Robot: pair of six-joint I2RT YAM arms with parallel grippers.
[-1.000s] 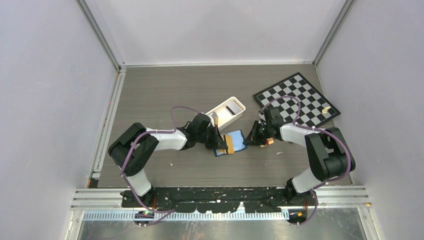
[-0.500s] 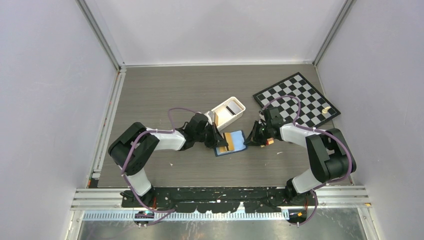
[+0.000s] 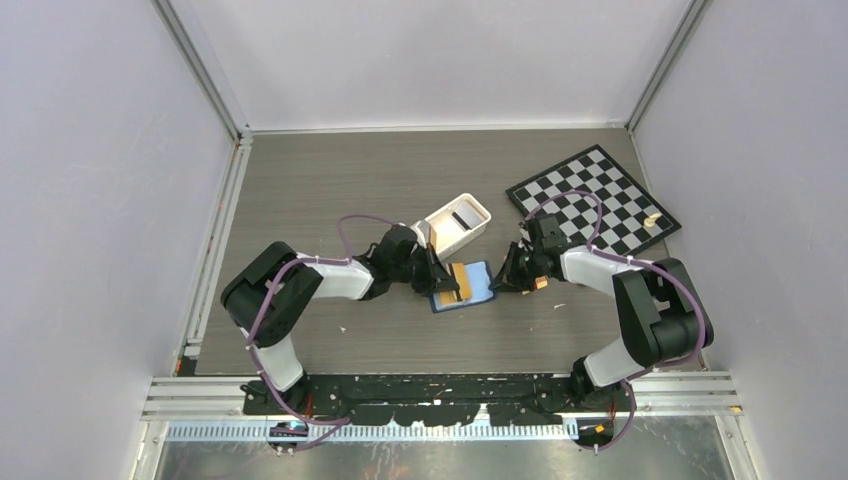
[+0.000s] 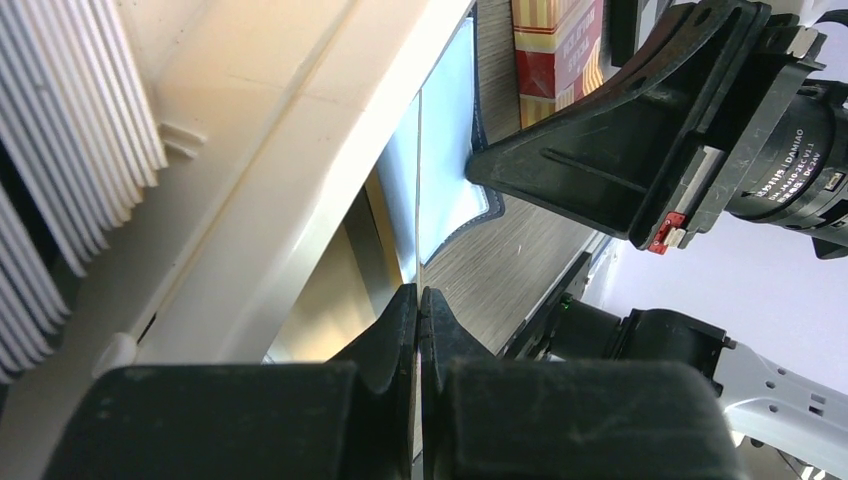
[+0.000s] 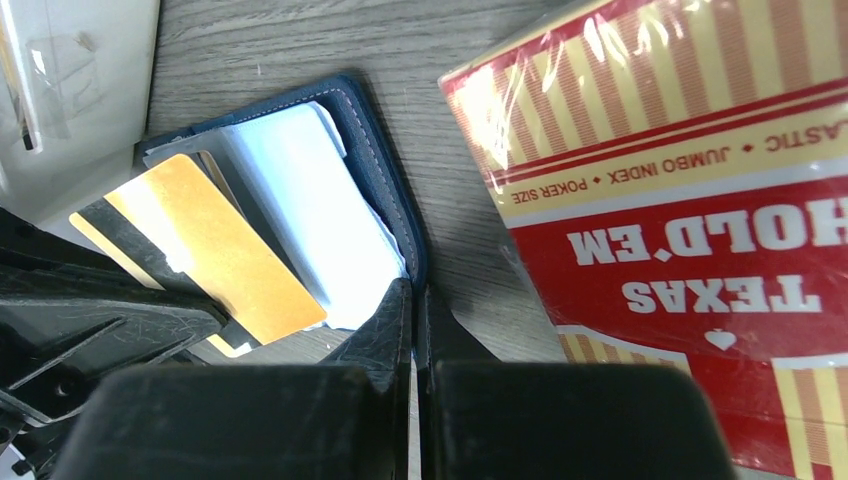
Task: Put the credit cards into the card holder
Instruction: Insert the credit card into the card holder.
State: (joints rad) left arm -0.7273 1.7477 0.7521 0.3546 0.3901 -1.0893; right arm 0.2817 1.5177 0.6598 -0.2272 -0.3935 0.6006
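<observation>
Lying open on the grey wood-grain surface (image 3: 330, 200), a small navy-blue folding card holder (image 3: 480, 288) with a pale blue slotted inside is sitting between the two arms, just in front of a long white rectangular plastic tray (image 3: 472, 234). A thin gold plastic card (image 3: 459, 281) with a black stripe is held slantwise by the left tool over the holder's left half, partly overhanging its edge, with a grey card (image 5: 165, 150) showing beneath it. The left tool (image 3: 436, 278) is sitting at the gold card's left end with its jaws pressed together. In the wrist view a thin pale edge is running up from between the tips, that of the gripped card. The right tool (image 3: 500, 281) is likewise standing closed, its tips meeting the holder's stitched navy rim on the right side. A thick red-and-cream striped pack of playing cards (image 5: 700, 200) is lying just beside that tool, apart from the holder. A black-and-white chessboard (image 3: 593, 200) is lying at the far right, with a small pale piece (image 3: 652, 218) standing on it.
</observation>
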